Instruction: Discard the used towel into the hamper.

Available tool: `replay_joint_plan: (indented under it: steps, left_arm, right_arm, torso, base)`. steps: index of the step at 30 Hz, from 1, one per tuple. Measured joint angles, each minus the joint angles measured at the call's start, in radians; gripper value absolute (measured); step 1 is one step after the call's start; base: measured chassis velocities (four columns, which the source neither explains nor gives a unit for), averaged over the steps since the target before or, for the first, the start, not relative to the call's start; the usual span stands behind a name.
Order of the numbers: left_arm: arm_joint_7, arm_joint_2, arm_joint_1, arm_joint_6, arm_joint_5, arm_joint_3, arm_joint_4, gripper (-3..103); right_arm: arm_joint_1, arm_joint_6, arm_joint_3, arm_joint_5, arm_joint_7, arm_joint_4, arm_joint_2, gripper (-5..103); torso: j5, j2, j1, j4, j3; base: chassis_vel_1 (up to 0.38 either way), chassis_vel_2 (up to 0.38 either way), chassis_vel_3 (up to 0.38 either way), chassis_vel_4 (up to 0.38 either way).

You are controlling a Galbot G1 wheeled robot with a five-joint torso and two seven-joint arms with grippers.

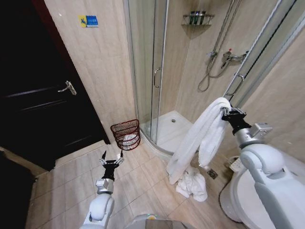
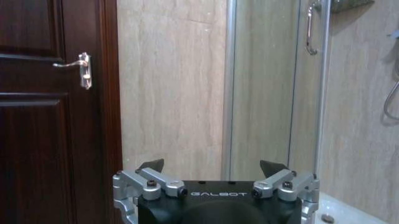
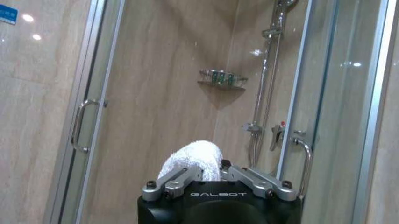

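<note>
The right tool (image 1: 228,113) is clamped on the fold of a white towel (image 1: 200,136), held high beside the shower door; the cloth hangs long and vertical below it, its lower end almost at the floor. The hamper (image 1: 126,134) stands on the floor by the shower's corner, well off to that tool's left and far below it. The left tool (image 1: 111,161) hovers well above the floor with jaws spread and empty, just short of the hamper and nearer to it. So the towel needs carrying leftward and down.
</note>
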Motion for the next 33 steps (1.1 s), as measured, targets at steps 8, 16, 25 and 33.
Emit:
replay_joint_plan:
  steps: [8, 16, 25, 33]
  left_arm:
    - [0.001, 0.004, 0.003, 0.004, 0.002, 0.000, -0.008, 100]
    - [0.005, 0.004, 0.000, 0.019, -0.005, 0.001, -0.012, 100]
    - [0.019, 0.001, 0.002, 0.025, -0.005, 0.001, -0.018, 100]
    - [0.019, 0.000, 0.005, 0.026, -0.003, 0.001, -0.022, 100]
  right_arm:
    - [-0.013, 0.005, 0.003, -0.012, -0.006, 0.001, 0.020, 7]
    - [-0.027, 0.011, 0.010, -0.018, -0.006, 0.003, 0.023, 7]
    - [-0.029, 0.017, 0.007, -0.018, -0.004, 0.006, 0.025, 7]
    - [-0.031, 0.020, 0.006, -0.019, -0.005, 0.010, 0.028, 7]
  torso:
    - [0.0000, 0.000, 0.000, 0.0000, 0.000]
    - [0.0000, 0.000, 0.000, 0.0000, 0.000]
    - [0.0000, 0.000, 0.000, -0.0001, 0.000]
    - [0.0000, 0.000, 0.000, 0.0000, 0.000]
  base:
    - [0.000, 0.000, 0.000, 0.000]
    - [0.000, 0.000, 0.000, 0.000]
    - [0.000, 0.000, 0.000, 0.000]
    - [0.042, 0.042, 0.030, 0.040]
